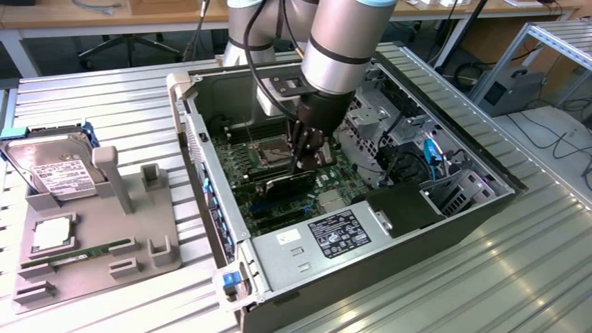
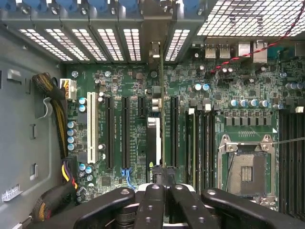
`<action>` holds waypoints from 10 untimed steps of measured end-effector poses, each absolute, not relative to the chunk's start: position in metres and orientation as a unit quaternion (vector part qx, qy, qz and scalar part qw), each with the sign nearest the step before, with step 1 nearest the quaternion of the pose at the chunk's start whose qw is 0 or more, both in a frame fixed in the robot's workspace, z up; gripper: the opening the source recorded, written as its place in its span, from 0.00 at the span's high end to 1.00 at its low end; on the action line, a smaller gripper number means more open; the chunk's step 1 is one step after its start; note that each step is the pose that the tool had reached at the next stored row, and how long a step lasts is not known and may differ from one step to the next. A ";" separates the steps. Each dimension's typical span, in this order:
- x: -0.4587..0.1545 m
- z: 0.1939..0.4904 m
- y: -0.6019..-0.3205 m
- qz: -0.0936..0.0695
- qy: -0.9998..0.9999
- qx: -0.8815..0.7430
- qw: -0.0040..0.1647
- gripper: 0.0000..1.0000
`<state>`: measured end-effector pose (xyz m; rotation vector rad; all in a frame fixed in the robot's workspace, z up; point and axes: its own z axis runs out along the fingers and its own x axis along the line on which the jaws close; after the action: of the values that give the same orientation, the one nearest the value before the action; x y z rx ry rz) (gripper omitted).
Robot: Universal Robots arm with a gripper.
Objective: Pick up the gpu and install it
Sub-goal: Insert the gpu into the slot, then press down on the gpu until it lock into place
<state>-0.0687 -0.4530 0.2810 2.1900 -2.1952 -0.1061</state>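
Black gpu (image 2: 161, 143) apparently below tool (image 2: 162, 191) fingers.

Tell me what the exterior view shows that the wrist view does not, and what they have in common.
Exterior view alone: the grey tray beside the open computer case, bearing the hard drive, the CPU chip and the green RAM stick; also the arm above the case.

Wrist view alone: the white slot, the black slots beside it, and the rear vent grilles.

Both: the gripper shut above the gpu, edge-on over the motherboard, and the empty CPU socket.
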 end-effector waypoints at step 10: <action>-0.085 0.281 -0.453 -0.034 -0.707 0.706 0.019 0.89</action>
<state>-0.0850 -0.4530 0.2808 2.1902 -2.1954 -0.1057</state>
